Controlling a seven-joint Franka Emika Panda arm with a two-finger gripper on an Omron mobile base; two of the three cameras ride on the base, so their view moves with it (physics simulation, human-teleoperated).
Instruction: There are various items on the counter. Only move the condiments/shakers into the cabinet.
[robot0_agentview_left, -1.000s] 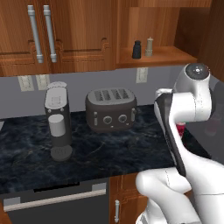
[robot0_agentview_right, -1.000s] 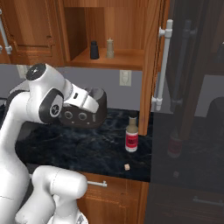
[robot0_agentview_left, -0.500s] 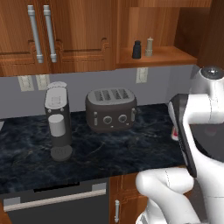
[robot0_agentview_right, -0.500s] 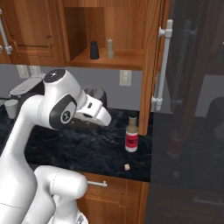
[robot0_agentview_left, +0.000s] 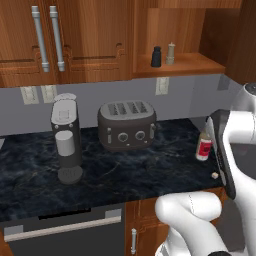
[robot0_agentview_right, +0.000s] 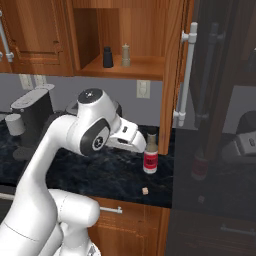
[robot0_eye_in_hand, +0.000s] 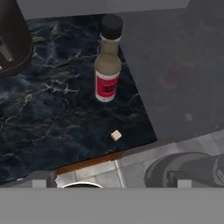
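The black shaker (robot0_agentview_left: 156, 56) and the tan wooden shaker (robot0_agentview_left: 171, 53) stand side by side on the shelf of the cabinet niche (robot0_agentview_left: 187, 64); they appear again, black shaker (robot0_agentview_right: 107, 57) and tan shaker (robot0_agentview_right: 126, 55), in the right base view. The clear bottle (robot0_agentview_right: 150, 154) with red label and dark cap stands upright on the counter (robot0_agentview_right: 110, 172) near its right end. My gripper (robot0_agentview_right: 140, 145) hovers just left of it, open, holding nothing. Through the hand camera the bottle (robot0_eye_in_hand: 107, 65) stands ahead, untouched.
A dark toaster (robot0_agentview_left: 127, 125) and a coffee machine (robot0_agentview_left: 66, 140) stand further left on the counter. A small tan cube (robot0_eye_in_hand: 116, 135) lies near the front edge. A dark fridge front (robot0_agentview_right: 220, 125) with a long handle closes off the right side.
My arm has swung right and lowered the hand toward the bottle. The bottle, shakers and appliances have stayed where they were.
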